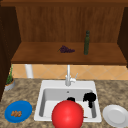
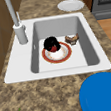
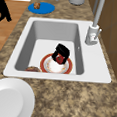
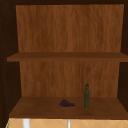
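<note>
Right hand (image 3: 61, 51) is hanging low inside the white sink (image 3: 55, 75), fingers curling round a small round red item (image 3: 60, 59). The item is sitting just under the palm, directly above the red-rimmed white plate (image 3: 44, 65) beneath the hand. A brown ring-shaped pastry (image 2: 72, 39) is lying just beside the hand, toward the basin's front wall. Judgement: the grip is looking shallow, so squeezing evenly and lifting straight up is advisable, clear of the rim. Left hand (image 3: 3, 9) is floating well off, beyond the worktop's front edge.
</note>
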Controlling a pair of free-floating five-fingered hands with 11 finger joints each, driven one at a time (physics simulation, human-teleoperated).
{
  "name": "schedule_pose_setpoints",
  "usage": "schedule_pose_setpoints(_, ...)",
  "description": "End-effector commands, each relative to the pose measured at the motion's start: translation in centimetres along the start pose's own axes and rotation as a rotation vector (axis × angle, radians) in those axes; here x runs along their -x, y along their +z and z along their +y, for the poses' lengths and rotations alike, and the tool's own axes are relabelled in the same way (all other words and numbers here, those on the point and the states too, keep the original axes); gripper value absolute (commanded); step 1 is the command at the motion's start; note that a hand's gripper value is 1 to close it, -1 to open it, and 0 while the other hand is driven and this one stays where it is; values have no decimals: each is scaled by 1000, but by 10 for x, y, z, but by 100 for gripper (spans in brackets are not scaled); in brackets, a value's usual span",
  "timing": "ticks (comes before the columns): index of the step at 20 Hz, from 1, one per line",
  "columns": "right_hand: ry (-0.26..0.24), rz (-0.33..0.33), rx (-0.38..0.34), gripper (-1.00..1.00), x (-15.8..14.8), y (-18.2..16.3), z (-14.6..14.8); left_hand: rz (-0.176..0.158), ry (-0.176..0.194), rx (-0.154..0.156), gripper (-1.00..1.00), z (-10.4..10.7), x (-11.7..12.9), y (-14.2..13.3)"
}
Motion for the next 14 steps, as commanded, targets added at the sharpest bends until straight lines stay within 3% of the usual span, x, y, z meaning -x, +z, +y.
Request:
schedule_pose_setpoints(1, 0, 0, 0, 0, 0, 0, 0, -31, 6, 17, 100, -28, 12, 6)
schedule_pose_setpoints(3, 0, 0, 0, 0, 0, 0, 0, -3, 1, 2, 100, -41, 22, 9)
schedule_pose_setpoints(5, 0, 0, 0, 0, 0, 0, 0, -4, -9, -5, 100, -49, 29, 13)
schedule_pose_setpoints(8, 0, 0, 0, 0, 0, 0, 0, -9, -8, -12, 100, -44, 38, 16)
schedule_pose_setpoints(11, 0, 0, 0, 0, 0, 0, 0, -14, 24, -24, 100, -45, 35, 16)
schedule_pose_setpoints(12, 0, 0, 0, 0, 0, 0, 0, -25, 39, -60, 100, -49, 24, 15)
schedule_pose_setpoints(13, 0, 0, 0, 0, 0, 0, 0, -24, 70, -67, 100, -39, 21, 18)
schedule_pose_setpoints(14, 0, 0, 0, 0, 0, 0, 0, -22, 40, -44, -100, -34, 11, 13)
